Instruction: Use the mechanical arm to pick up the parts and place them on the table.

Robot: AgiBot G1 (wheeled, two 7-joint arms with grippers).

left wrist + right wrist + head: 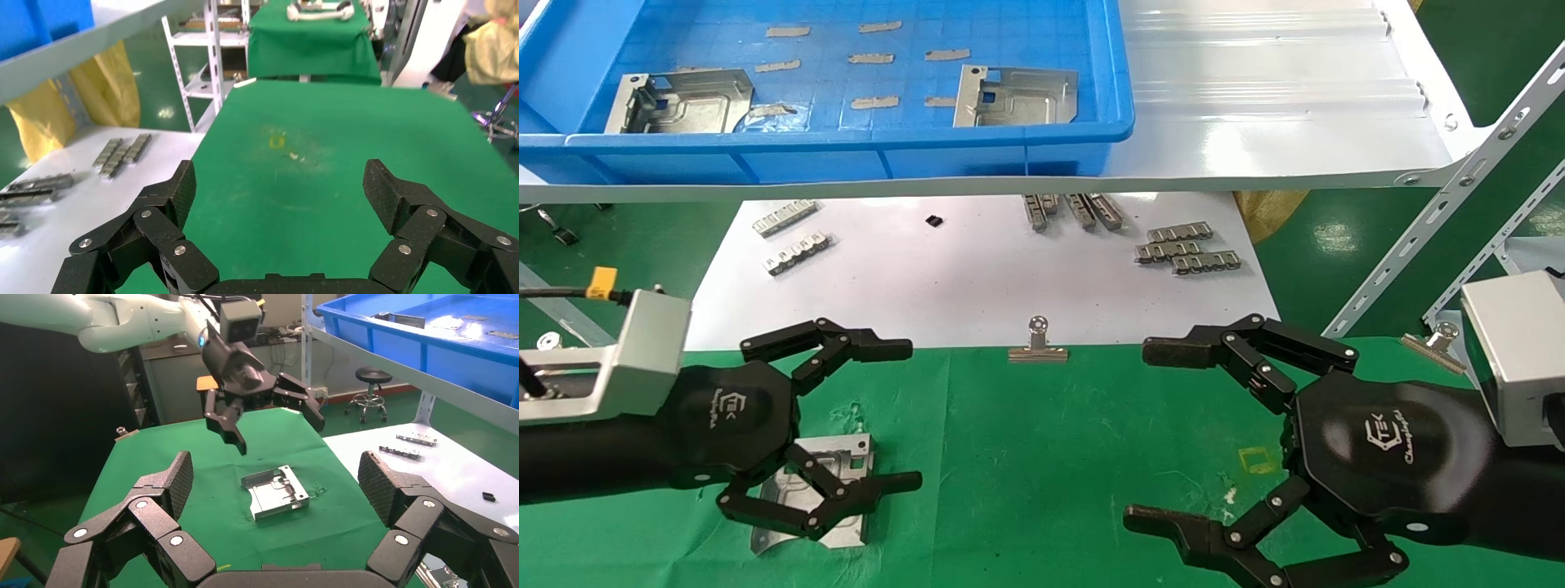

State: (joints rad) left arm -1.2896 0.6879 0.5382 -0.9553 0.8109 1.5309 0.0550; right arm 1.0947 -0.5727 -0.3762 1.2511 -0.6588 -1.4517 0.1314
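My left gripper [903,416] hangs above the table [1042,457] with its fingers spread wide and nothing between them. One part [842,457] lies flat on the green cloth directly below it; from the right wrist view that part [275,493] sits clear of the fingers, untouched. My right gripper [1140,433] is parked opposite, also spread and empty, well apart from the part.

Two more parts remain in the blue bin [846,139] beyond both grippers: one [686,102] on my left side, one [1017,96] nearer the middle.

Handling judgement: stamped sheet metal, so stiff and light, smooth and likely to slip against hard pads. Lying flat, it offers little to pinch. I would take it across the upturned bent edges, which give a raised lip, rather than across the face.

Orientation: the part below my left gripper lies face up, rims pointing upward, long axis running roughly away from me toward the binder clip [1038,343], slightly skewed. Both bin parts lie with their long axes across my view.
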